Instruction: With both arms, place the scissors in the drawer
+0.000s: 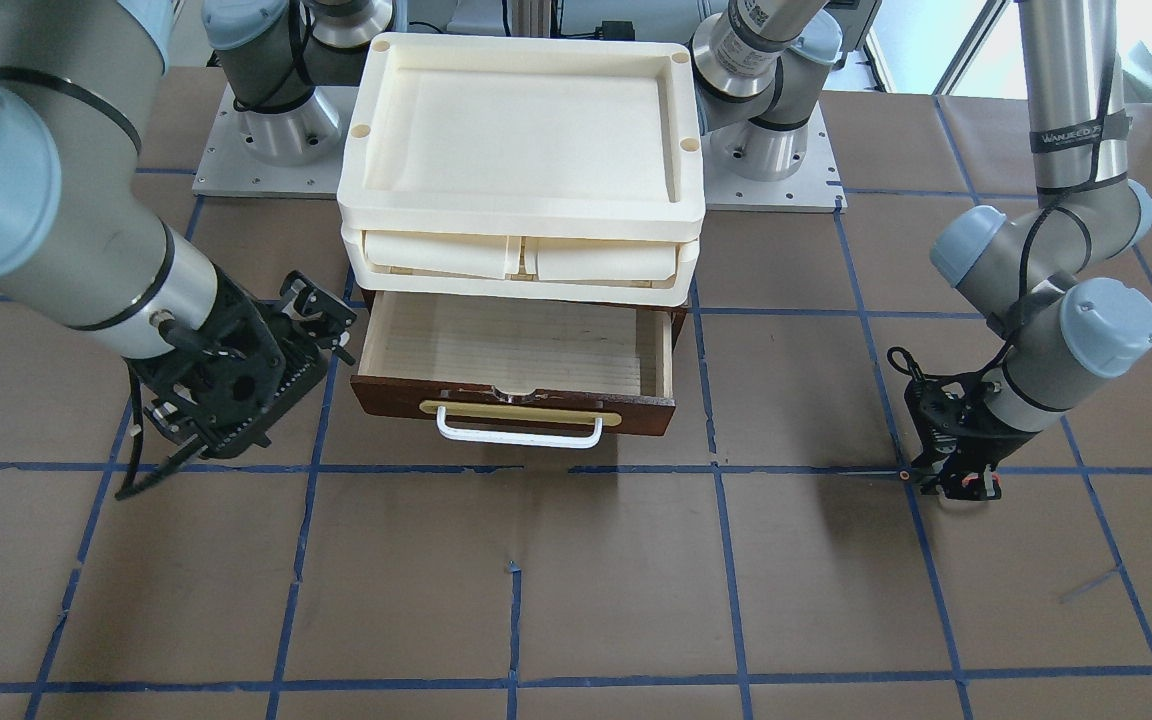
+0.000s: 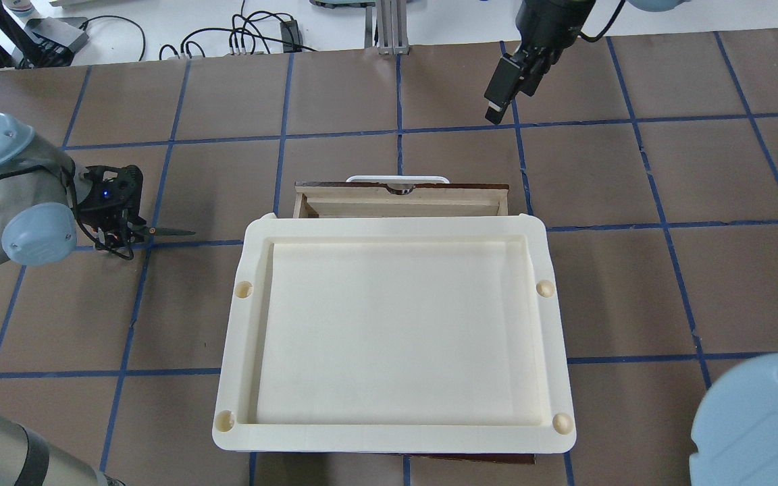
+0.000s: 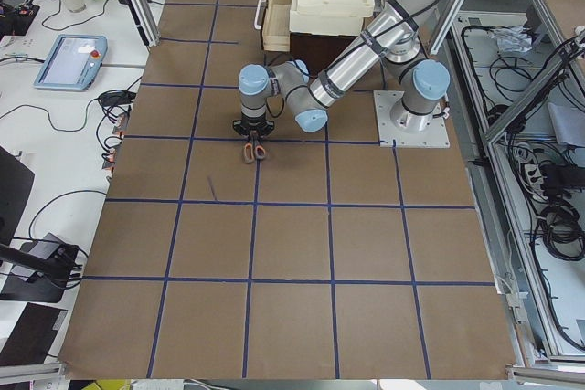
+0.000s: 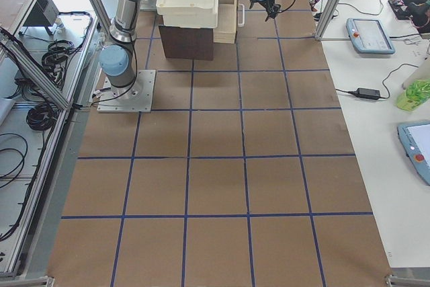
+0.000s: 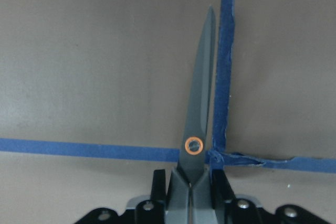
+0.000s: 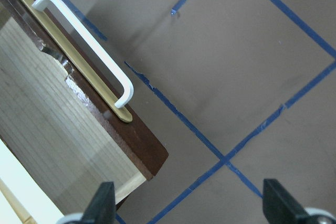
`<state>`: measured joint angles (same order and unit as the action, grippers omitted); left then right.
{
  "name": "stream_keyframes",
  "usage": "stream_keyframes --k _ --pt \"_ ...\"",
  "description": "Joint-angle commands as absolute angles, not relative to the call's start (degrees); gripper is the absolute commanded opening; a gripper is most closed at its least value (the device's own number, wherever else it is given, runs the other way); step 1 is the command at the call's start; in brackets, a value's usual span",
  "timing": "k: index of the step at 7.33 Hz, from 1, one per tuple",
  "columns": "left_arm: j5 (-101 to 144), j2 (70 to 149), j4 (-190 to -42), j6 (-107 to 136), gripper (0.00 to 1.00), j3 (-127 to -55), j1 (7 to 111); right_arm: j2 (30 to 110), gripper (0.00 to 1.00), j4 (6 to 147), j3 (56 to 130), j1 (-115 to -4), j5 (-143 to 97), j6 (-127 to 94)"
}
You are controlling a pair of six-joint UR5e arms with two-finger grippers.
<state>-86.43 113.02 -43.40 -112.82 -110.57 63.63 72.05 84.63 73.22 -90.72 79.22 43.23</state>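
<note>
Brown table (image 1: 576, 590) — scissors (image 5: 202, 103) in left gripper (image 5: 190, 184)

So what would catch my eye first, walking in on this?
Probably the big cream tray in the middle, stacked above a wooden drawer that is pulled open and empty. Then the left hand off to one side, pinching small scissors, blades pointing towards the drawer.

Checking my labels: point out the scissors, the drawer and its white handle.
scissors (image 5: 205, 87): left wrist view, middle of the dark blade.
drawer (image 1: 516, 340): front-facing view, bare pale floor inside.
white handle (image 1: 521, 439): front-facing view, middle of the bar.
</note>
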Motion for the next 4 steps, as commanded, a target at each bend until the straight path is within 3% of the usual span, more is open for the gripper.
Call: stream_keyframes --k 1,4 --pt "-86.31 112.68 -43.33 -112.85 0.14 -110.57 63.63 79.08 1.00 83.07 78.21 -87.73 80.95 38.51" --pt "-86.22 112.06 -43.68 -112.59 0.14 -110.57 63.63 81.38 1.00 78.15 78.40 -84.99 81.03 36.58"
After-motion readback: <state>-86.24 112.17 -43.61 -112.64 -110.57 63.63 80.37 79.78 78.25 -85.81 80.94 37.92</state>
